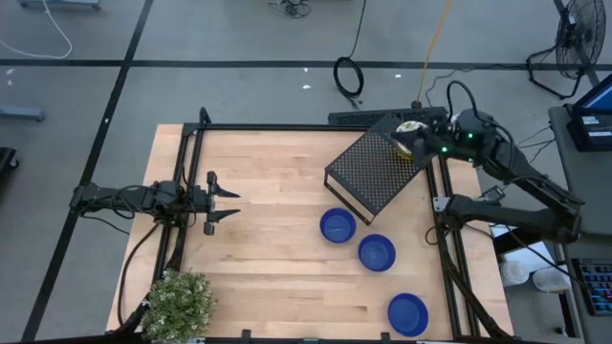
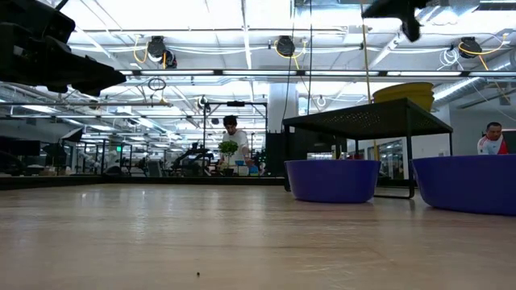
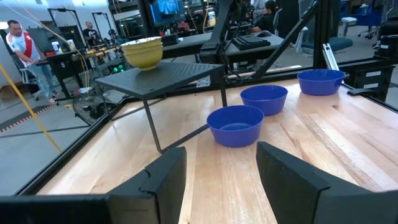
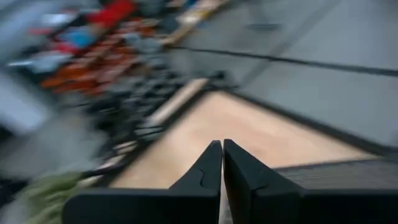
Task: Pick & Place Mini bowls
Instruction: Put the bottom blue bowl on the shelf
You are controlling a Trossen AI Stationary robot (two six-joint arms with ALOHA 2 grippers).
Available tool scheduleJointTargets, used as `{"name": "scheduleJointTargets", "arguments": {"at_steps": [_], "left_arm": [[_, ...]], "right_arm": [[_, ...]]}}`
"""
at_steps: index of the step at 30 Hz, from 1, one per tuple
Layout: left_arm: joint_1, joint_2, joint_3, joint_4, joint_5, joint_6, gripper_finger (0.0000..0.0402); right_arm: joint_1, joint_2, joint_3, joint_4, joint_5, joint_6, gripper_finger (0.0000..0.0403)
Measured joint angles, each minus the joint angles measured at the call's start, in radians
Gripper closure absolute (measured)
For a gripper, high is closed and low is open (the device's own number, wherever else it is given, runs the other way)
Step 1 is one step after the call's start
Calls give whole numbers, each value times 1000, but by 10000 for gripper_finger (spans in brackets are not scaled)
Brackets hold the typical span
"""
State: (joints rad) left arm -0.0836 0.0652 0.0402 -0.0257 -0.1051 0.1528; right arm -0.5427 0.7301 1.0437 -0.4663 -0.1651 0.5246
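Note:
Three blue mini bowls (image 1: 338, 226) (image 1: 377, 253) (image 1: 408, 314) rest on their bases in a slanting row on the wooden table; the left wrist view shows them too (image 3: 235, 124). Yellow mini bowls (image 1: 409, 128) sit stacked on the top of the black perforated box (image 1: 368, 172), at its far right corner (image 3: 143, 53). My right gripper (image 4: 222, 155) is shut with nothing between its fingers. It hovers above that corner (image 1: 409, 149), just beside the stack. My left gripper (image 3: 221, 174) waits open at the table's left side (image 1: 226, 203).
A potted green plant (image 1: 179, 302) stands at the table's near left corner. A black frame rail (image 1: 446, 229) runs along the right edge. Bare wood lies between my left gripper and the blue bowls. People are in the room beyond the table.

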Motion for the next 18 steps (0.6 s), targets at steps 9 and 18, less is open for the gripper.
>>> {"name": "scheduleJointTargets", "arguments": {"at_steps": [9,18], "left_arm": [[0,0,0,0,0,0,204],[0,0,0,0,0,0,204]], "right_arm": [[193,1,-229,622,-340,183,402],[660,87,-302,1036,-292,-25,403]]}}
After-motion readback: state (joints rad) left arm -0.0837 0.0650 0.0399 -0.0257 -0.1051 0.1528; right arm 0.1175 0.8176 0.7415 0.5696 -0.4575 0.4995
